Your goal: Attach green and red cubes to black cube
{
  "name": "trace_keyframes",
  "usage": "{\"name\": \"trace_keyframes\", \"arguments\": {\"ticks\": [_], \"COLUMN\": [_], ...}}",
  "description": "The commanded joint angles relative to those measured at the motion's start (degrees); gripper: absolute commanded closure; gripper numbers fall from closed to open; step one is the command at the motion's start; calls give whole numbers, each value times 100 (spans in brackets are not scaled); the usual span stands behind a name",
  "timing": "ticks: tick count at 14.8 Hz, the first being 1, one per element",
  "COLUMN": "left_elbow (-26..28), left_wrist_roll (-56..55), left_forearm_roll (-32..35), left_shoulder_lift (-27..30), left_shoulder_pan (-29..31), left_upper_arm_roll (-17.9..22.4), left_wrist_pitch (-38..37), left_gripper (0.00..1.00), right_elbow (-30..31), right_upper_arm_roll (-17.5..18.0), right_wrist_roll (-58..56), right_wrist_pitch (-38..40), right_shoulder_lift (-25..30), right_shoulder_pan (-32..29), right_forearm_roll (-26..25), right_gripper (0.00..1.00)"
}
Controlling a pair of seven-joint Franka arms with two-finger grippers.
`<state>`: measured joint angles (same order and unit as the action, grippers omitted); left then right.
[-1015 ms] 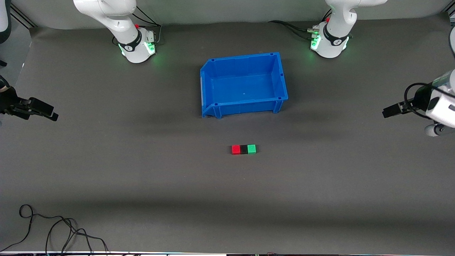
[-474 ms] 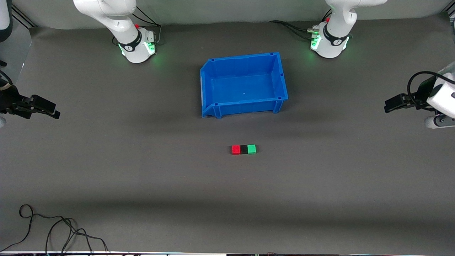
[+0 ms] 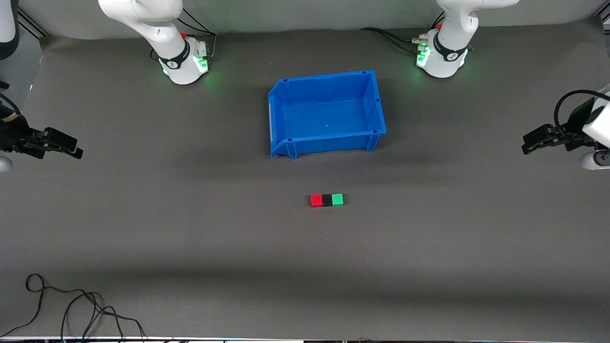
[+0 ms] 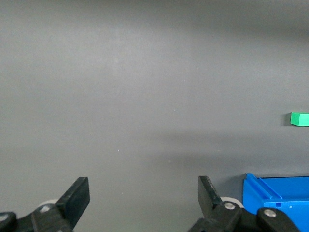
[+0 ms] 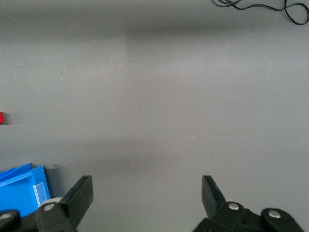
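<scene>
The red cube (image 3: 316, 200), the black cube (image 3: 327, 200) and the green cube (image 3: 337, 199) sit in one touching row on the grey table, the black one in the middle, nearer the front camera than the blue bin (image 3: 282, 119). My left gripper (image 3: 530, 145) is open and empty over the left arm's end of the table. My right gripper (image 3: 74, 151) is open and empty over the right arm's end. The green cube also shows in the left wrist view (image 4: 300, 118). A sliver of the red cube shows in the right wrist view (image 5: 1, 117).
The blue bin is empty and stands between the two bases; it also shows in the left wrist view (image 4: 277, 195) and the right wrist view (image 5: 21, 188). A loose black cable (image 3: 71, 305) lies at the near corner by the right arm's end.
The left gripper has drawn back toward its end of the table. The right gripper has hardly moved. The cubes have not moved.
</scene>
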<state>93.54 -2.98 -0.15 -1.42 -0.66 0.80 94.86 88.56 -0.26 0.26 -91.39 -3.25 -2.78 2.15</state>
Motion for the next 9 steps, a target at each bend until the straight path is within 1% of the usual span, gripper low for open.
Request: {"name": "trace_keyframes", "arguments": {"ticks": [1,5,9], "left_elbow": [77,103,130], "left_wrist_roll": [289,289,316], "left_forearm_roll": [58,278,270], "left_shoulder_lift": [168,160,160], "left_shoulder_pan": [66,-21,-30], "left_upper_arm_roll": [-1,-45,-63], "left_wrist_pitch": [-11,-37,-168], "left_gripper": [0,0,0], "right_elbow": [73,65,73], "right_upper_arm_roll": [8,8,8], "right_wrist_roll": [-96,-96,-96], "right_wrist_pitch": [-10,-10,-19], "right_shoulder_lift": [97,106,106], "right_shoulder_pan": [5,5,5], "right_forearm_roll": [-39,-39,-39], "right_gripper": [0,0,0]}}
